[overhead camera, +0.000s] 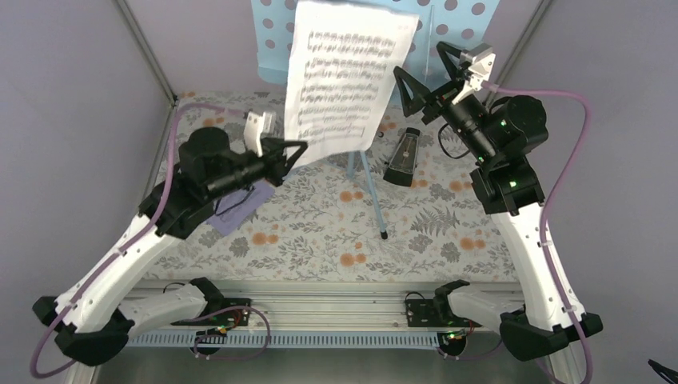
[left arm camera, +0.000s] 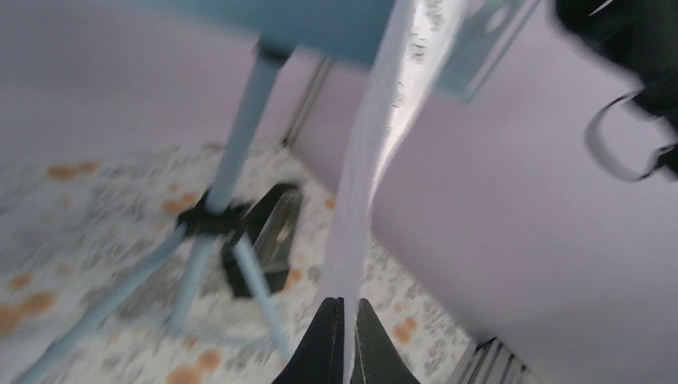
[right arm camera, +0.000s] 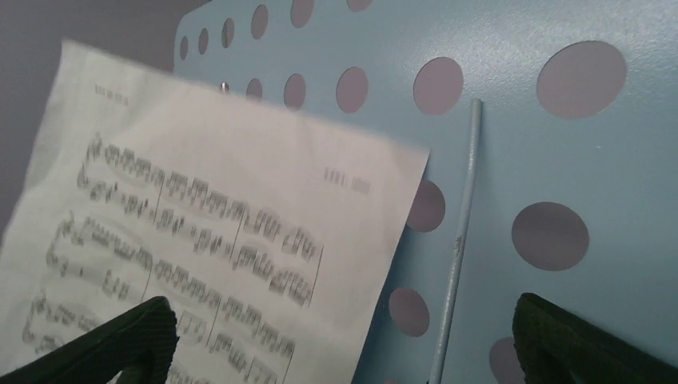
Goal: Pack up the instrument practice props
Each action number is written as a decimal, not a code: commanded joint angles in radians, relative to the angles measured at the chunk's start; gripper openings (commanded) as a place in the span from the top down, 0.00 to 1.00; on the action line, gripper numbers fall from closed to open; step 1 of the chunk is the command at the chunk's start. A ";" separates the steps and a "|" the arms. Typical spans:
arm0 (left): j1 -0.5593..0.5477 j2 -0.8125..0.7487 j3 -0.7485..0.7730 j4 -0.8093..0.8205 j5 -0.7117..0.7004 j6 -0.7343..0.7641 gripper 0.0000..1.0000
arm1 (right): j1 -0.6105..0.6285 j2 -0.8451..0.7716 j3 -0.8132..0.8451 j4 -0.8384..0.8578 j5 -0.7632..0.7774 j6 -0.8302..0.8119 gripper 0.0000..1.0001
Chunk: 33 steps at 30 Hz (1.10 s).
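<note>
Hidden or unclear:
- Light blue perforated music stand: the desk's upper part is cut off by the top edge of the overhead view, and its middle is covered by the page.
- The stand's post and thin legs show below the page. One leg runs toward the arm bases; the others are hard to trace.
- Lavender page: flat on the floral tablecloth, partly under the left arm. No print is legible.
- Left wrist view is motion-blurred, and the white sheet appears there only edge-on.
- Black metronome: just right of the stand's post on the cloth, narrow end up. It stands upright.
- I cannot tell whether the white sheet touches the desk behind it.

Orientation:
- White sheet-music page: in front of the desk, long axis roughly upright. Its top is near the upper frame edge, its lower edge curls toward the left arm, and its staves run across.
- A thin rod lies along the desk face, just right of the sheet.

Grippers:
- Left gripper: fingers together, pinching the white sheet's lower edge.
- Right gripper: fingers wide apart and holding nothing, at the sheet's upper right edge, facing the desk.
</note>
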 commanded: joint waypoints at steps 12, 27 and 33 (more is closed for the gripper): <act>0.351 -0.145 -0.643 0.021 0.088 -0.149 0.98 | -0.006 -0.162 -0.126 -0.031 0.011 0.038 0.00; 0.947 -0.085 -0.926 0.096 0.412 -0.148 0.98 | -0.006 -0.232 -0.207 -0.080 0.082 0.035 0.00; 1.095 -0.054 -0.978 0.105 0.467 -0.120 0.98 | -0.006 -0.234 -0.241 -0.073 0.085 0.048 0.00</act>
